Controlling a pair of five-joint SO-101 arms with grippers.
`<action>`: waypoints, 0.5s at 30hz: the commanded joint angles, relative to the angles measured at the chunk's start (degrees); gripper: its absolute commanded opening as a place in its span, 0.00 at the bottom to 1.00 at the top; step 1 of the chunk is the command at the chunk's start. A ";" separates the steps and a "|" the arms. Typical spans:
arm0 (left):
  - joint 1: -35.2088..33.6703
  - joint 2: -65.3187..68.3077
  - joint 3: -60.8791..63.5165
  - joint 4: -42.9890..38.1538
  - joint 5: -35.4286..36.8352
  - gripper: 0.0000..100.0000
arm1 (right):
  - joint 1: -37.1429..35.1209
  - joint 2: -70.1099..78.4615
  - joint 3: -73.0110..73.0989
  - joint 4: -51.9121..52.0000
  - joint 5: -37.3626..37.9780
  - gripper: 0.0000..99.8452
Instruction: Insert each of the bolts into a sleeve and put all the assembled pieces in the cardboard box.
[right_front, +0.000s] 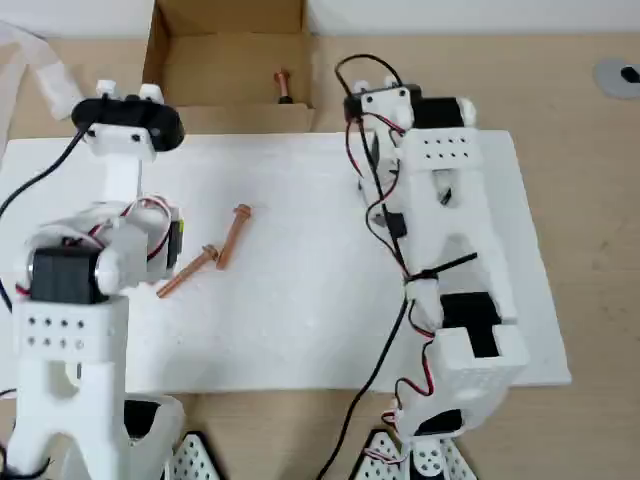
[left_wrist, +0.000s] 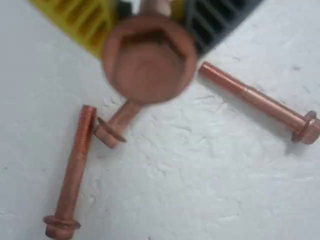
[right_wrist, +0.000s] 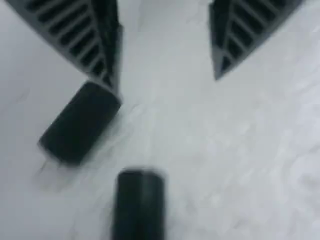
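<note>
My left gripper (left_wrist: 152, 20), one finger yellow and one black, is shut on a copper bolt (left_wrist: 149, 57) whose hex head faces the camera. Below it three more copper bolts lie on the white foam: one (left_wrist: 72, 172), one partly behind the held bolt (left_wrist: 116, 126), and one (left_wrist: 260, 102). Two of the loose bolts (right_front: 233, 236) (right_front: 188, 271) lie beside the left arm. My right gripper (right_wrist: 165, 80) hangs open just over the foam, with a black sleeve (right_wrist: 80, 125) touching one fingertip and a second sleeve (right_wrist: 140, 205) close by. The cardboard box (right_front: 160, 60) holds one assembled piece (right_front: 283, 86).
The white foam sheet (right_front: 300, 320) covers the middle of the wooden table, with bare room between the two arms. Black and red cables (right_front: 385, 300) trail along the right arm. A grey disc (right_front: 617, 77) lies at the table's far right.
</note>
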 joint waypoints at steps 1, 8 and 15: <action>0.70 -4.18 0.88 -0.44 -0.18 0.01 | 2.15 -3.91 3.56 -7.74 7.12 0.14; 0.62 -8.22 5.98 -0.44 -0.18 0.01 | 2.07 -3.74 8.84 -12.48 11.34 0.13; 0.35 -11.74 8.44 -0.44 -0.09 0.01 | 2.07 -1.89 9.80 -16.62 13.63 0.13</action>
